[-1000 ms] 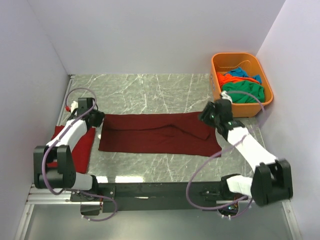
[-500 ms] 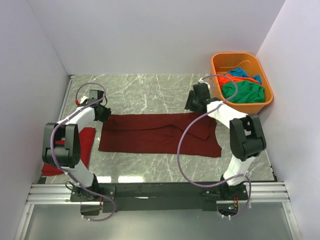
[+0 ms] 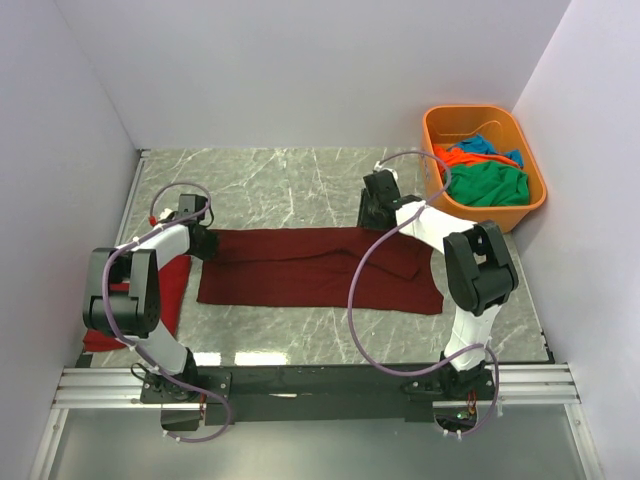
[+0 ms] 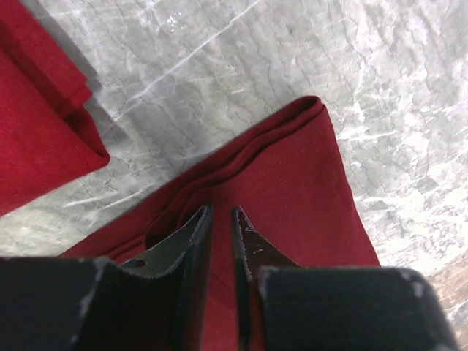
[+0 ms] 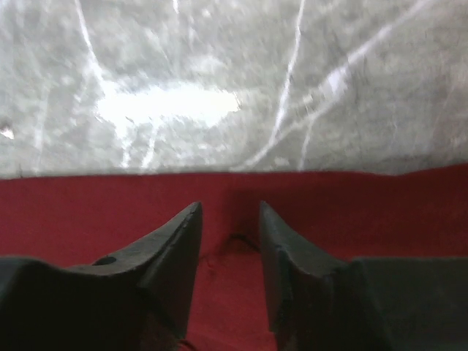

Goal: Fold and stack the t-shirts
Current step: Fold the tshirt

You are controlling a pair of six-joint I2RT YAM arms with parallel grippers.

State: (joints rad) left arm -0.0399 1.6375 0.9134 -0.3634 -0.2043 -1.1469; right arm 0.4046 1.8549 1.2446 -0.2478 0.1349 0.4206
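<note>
Count: 5 t-shirts, 1 tub, 2 arms.

On the counter (image 3: 280, 180): 2 shirts.
- maroon t-shirt (image 3: 300, 268), 1x, folded into a long flat strip that runs between the two sets of jaws.
- bright red t-shirt (image 3: 170, 285), 1x, out past the left jaws on their outer side, near the maroon strip's end. Bare counter shows between them in the left wrist view.

In the orange tub (image 3: 470, 110), well off to the outer side of the right jaws: 3 shirts bunched together, green t-shirt (image 3: 487, 185), orange t-shirt (image 3: 462, 157) and blue t-shirt (image 3: 482, 145).

Left jaws: low over the left end of the maroon strip, fingers (image 4: 191, 234) almost together with only a thin slit between them. The layered corner of the strip lies just ahead of the tips. They might be nipping a fold of cloth, but the wrist view is too tight to say, so I can't tell the grip.

Right jaws: spread, nothing held. Fingers (image 5: 175, 248) sit over the strip's far edge, with a small wrinkle of maroon cloth between the tips. The cloth edge is just ahead and grey counter lies beyond it.
</note>
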